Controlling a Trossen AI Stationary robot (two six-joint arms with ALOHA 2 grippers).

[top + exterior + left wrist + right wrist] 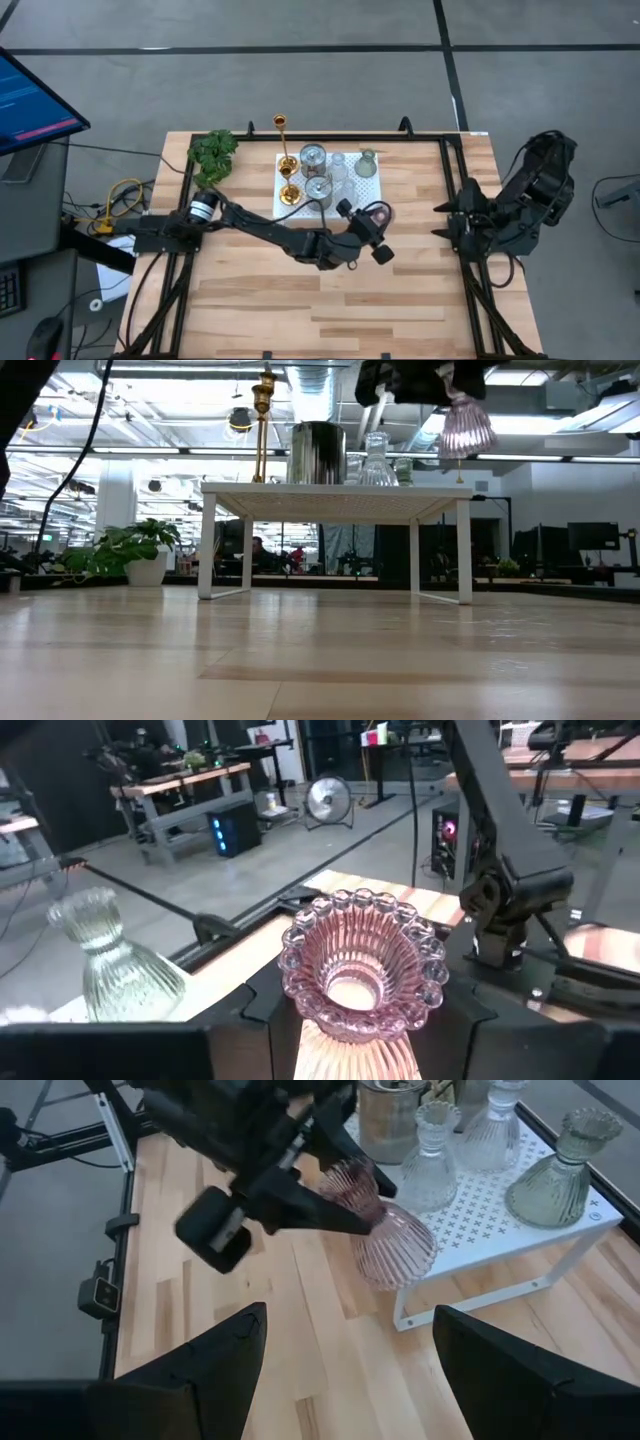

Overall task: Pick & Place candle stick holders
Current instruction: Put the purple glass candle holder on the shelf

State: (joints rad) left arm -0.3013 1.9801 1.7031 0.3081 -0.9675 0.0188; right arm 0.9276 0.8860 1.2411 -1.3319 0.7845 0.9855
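in hand: left gripper [345, 1205] is clamping the pinkish holder [385, 1235] by its neck, carrying it in the air just off the white stand's [365, 188] near-right corner, def not touching the table [400, 290]

on stand rn: 2 tall gold holders [283, 140], 2 silvery cups [313, 158], 2 clear glass ones [428, 1168], greenish one [558, 1175] are all sitting on top

right gripper [345, 1370]: fingers spread wide, holding nothing, parking over the table's right side

progress: looks like 1 of the set is getting moved, rest not placed yet imo. can't tell whether pink is going on or coming off
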